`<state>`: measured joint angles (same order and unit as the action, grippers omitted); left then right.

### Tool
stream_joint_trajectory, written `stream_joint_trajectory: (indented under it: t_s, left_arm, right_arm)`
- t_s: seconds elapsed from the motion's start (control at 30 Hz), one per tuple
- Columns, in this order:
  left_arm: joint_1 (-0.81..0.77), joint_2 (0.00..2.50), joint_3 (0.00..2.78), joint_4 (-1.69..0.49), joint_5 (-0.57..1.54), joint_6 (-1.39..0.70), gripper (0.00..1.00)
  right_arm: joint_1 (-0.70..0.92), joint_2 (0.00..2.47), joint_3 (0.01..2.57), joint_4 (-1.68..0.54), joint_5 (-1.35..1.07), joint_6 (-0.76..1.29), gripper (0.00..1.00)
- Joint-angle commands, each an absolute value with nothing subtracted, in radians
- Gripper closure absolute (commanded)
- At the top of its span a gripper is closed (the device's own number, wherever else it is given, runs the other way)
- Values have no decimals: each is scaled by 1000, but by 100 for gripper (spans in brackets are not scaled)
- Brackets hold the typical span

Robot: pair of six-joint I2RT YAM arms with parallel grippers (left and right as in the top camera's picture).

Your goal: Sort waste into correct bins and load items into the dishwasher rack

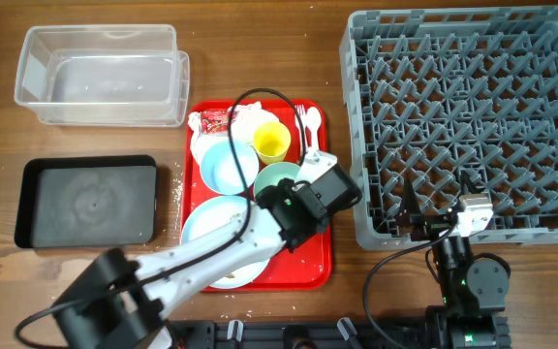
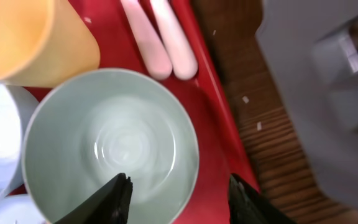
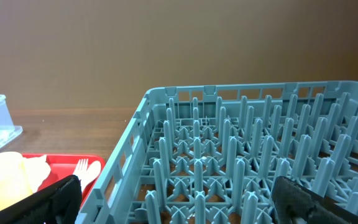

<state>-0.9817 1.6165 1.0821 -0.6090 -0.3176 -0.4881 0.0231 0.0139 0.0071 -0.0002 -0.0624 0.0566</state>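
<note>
My left gripper [image 1: 298,194] is open over the mint green bowl [image 1: 275,178] on the red tray. In the left wrist view one finger of the gripper [image 2: 179,194] is above the bowl [image 2: 104,143] and the other is outside its rim. The yellow cup [image 1: 271,142], small light blue bowl [image 1: 228,163], large light blue plate [image 1: 216,228], white fork and spoon [image 1: 307,120], napkin [image 1: 252,114] and red-and-white wrapper [image 1: 211,121] also lie on the tray. My right gripper [image 1: 419,225] is open and empty at the front edge of the grey dishwasher rack [image 1: 473,116].
The clear tub [image 1: 100,76] is at the back left and the black tray [image 1: 85,202] is in front of it. The red tray [image 1: 313,262] lies between them and the rack. White crumbs [image 1: 174,194] dot the table beside the black tray.
</note>
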Motion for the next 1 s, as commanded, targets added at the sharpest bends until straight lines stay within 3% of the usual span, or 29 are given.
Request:
stream_joint_trajectory:
  t_s: [0.0,0.23,0.37,0.5,0.53,0.97]
  left_arm:
    - [-983,1538,1107,-609,-341,-539,48]
    - [-947,1441,1107,-610,-350,-620,44]
    - [-886,1404,1107,-625,-348,-670,37]
    - [-845,1357,1107,-635,-346,-670,18]
    - [-841,1352,1107,-635,-346,-670,1]
    - [-839,1356,1106,-639,-191,-670,0]
  right_arm:
    - [25,10,5,2,-52,71,0]
    - [25,10,5,2,-52,71,0]
    - [25,10,5,2,-52,71,0]
    - [25,10,5,2,-52,71,0]
    - [25,10,5,2,-52,71,1]
    - [25,10,5,2,-52,71,0]
